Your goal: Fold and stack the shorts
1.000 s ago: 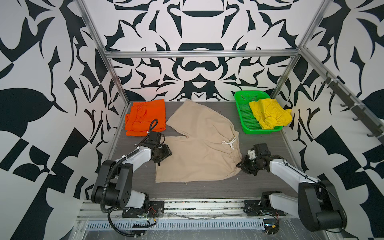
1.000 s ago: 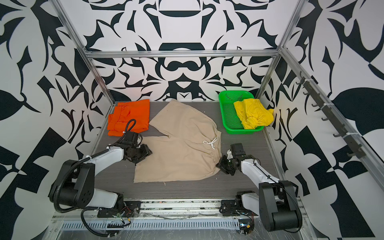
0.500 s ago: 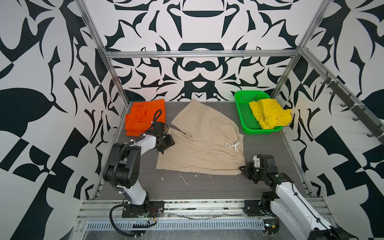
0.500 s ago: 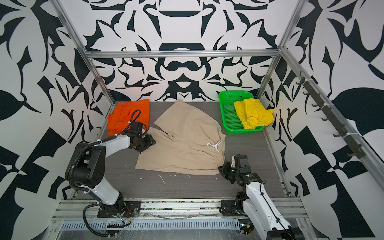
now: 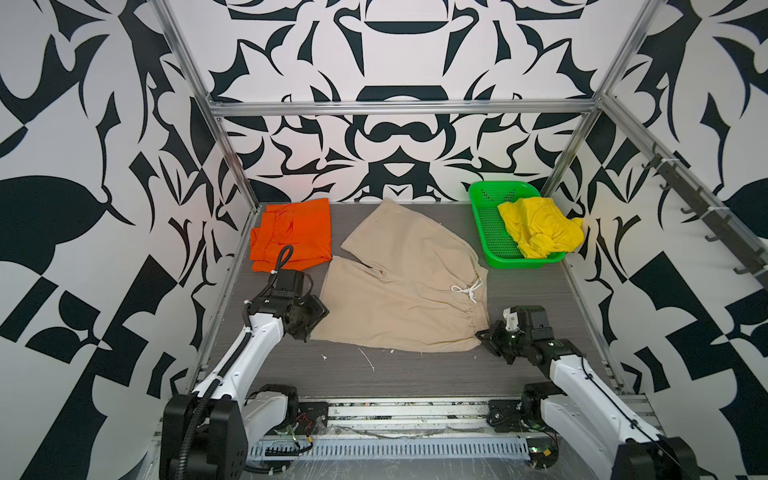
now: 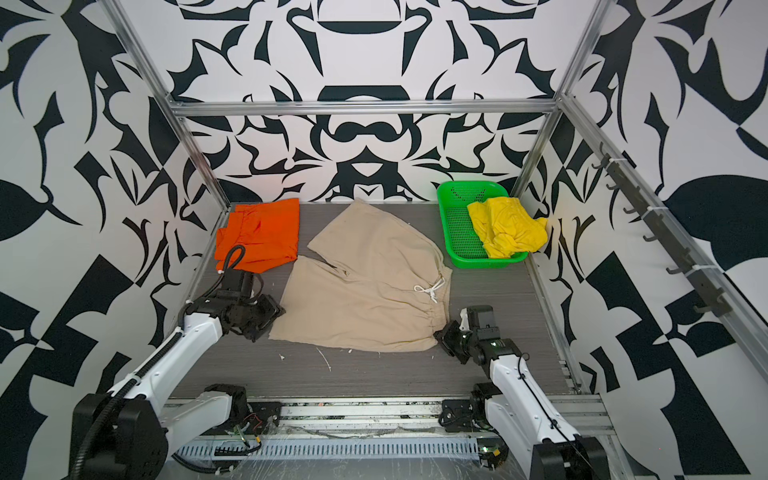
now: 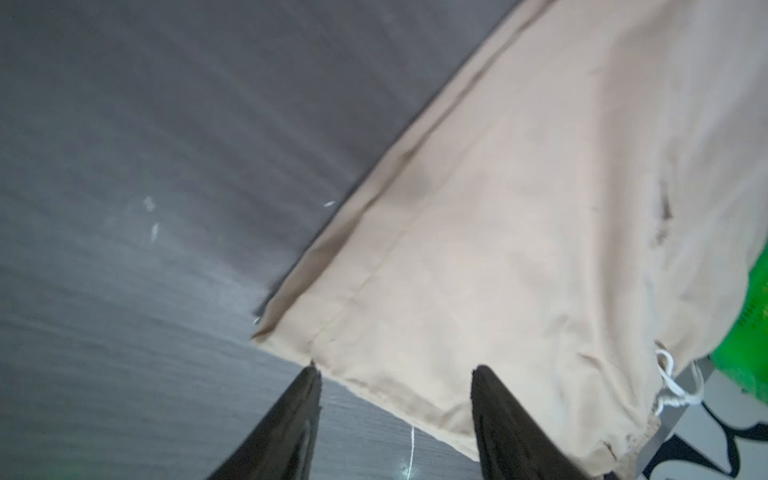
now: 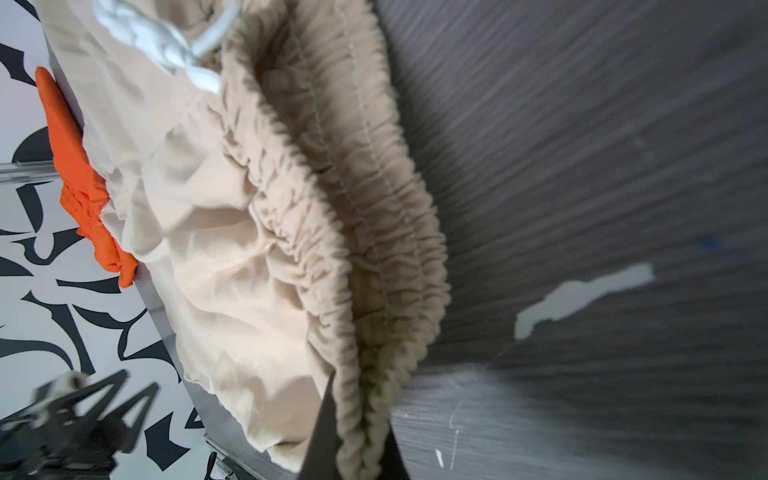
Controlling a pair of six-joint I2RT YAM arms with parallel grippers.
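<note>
Count: 3 shorts, 1 basket, 2 grippers.

Nearest: a bare strip of counter (image 5: 415, 374) runs the full width in front of the cloth, with only a few white scraps (image 5: 368, 359) on it.

left gripper (image 5: 316, 322): jaws spread, at the near-left hem corner of the beige shorts (image 5: 399, 291). In the wrist view one fingertip sits at the hem edge and the other over the cloth. No pinch.

right gripper (image 5: 482, 334): jaws pressed together, pinching the gathered waistband at the near-right corner.

Beige shorts lie flat mid-counter. The near edge spans gripper to gripper, the waistband is on the right, and the legs point left and far. One white drawstring (image 5: 467, 289) is knotted on the waistband.

There is open counter right of the waistband, up to the basket.

Far left corner: orange shorts (image 5: 297, 232), folded flat, just beside the far beige leg, with a thin gap between them.

Far right corner: green basket (image 5: 490, 191), with the yellow shorts (image 5: 540, 226) bunched inside it and spilling over the right rim.
</note>
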